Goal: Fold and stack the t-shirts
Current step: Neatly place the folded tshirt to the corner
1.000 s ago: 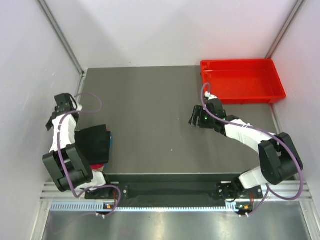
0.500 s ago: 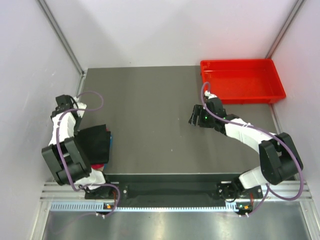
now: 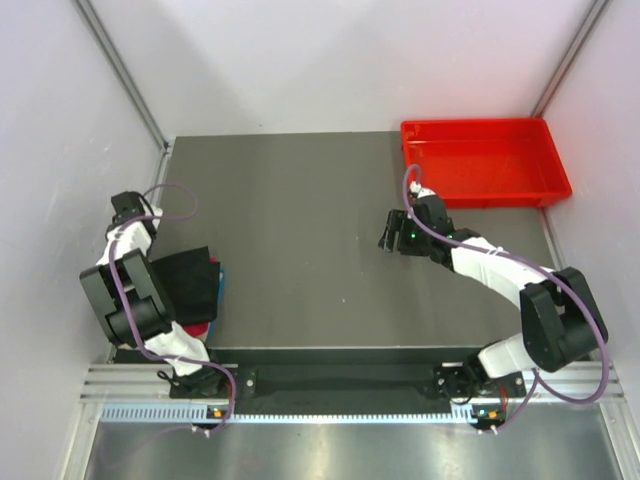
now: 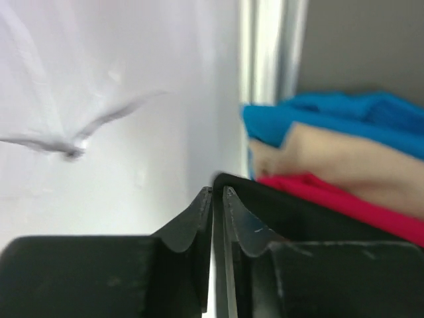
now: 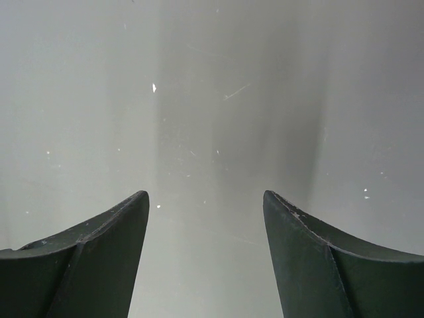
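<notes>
Folded t-shirts (image 3: pixel 190 285) stacked at table (image 3: pixel 300 200) edge, likely to free folding room; left gripper (image 4: pixel 217 195) nearly closed on edge of black t-shirt, at its corner; right gripper (image 5: pixel 205 195) spread wide, empty, well apart from t-shirts.

From above, the left arm (image 3: pixel 125 305) covers part of the black t-shirt (image 3: pixel 190 285), which hides all but thin edges of those beneath. In the left wrist view the stack of t-shirts (image 4: pixel 344 152) is blurred and cut by the right edge.
</notes>
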`<state>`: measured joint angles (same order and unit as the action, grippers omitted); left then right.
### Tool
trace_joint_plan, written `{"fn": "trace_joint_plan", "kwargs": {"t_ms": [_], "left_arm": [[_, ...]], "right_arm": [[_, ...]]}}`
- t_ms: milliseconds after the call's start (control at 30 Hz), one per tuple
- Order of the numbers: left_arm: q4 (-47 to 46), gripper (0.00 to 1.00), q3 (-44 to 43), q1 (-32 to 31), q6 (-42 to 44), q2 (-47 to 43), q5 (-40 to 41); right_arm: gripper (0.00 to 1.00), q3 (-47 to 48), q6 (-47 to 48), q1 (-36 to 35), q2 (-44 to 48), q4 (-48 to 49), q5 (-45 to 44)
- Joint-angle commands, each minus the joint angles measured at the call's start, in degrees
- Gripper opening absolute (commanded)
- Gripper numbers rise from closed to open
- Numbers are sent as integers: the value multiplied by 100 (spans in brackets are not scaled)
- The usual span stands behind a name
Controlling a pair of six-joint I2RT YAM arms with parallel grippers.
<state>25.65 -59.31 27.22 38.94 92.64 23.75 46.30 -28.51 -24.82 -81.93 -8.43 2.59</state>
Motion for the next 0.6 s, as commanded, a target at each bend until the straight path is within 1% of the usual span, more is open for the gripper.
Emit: {"fn": "trace_joint_plan", "kwargs": {"t_ms": [0, 67, 100, 167, 200, 233, 267, 300, 333, 400, 500, 567], "left_arm": [[-484, 18, -528, 3, -237, -35, 88], [-53, 21, -879, -76, -605, -140, -307], [445, 26, -959, -225, -668, -341, -1058], [817, 32, -986, -488, -721, -605, -1809], [958, 40, -925, -838, -738, -903, -2343], [1081, 43, -733, -1059, -782, -1036, -2618], [1117, 47, -618, -1287, -843, -1151, -2673], [1118, 49, -495, -1716, -888, -1326, -2708], [1153, 54, -294, -1929, -966, -1371, -2717], [1179, 58, -126, -2377, -1116, -1328, -2517], [1048, 60, -37, -2677, -1204, -1179, -2042], [995, 60, -54, -2705, -1301, -1003, -1683]], "right_arm": [[70, 160, 65, 56, 370, 34, -144], [70, 133, 74, 56, 397, 25, -153], [71, 116, 74, 56, 423, 25, -154], [71, 107, 56, 47, 441, 17, -136], [71, 72, 48, 65, 467, 25, -136], [71, 63, 30, 47, 485, 34, -136], [71, 54, 30, 47, 494, 25, -127], [71, 19, 21, 56, 511, 34, -127], [71, 10, 21, 56, 529, 34, -127], [71, -51, 12, 47, 547, 43, -127], [71, -95, 12, 56, 599, 34, -118], [71, -130, 4, 56, 626, 43, -118]]}}
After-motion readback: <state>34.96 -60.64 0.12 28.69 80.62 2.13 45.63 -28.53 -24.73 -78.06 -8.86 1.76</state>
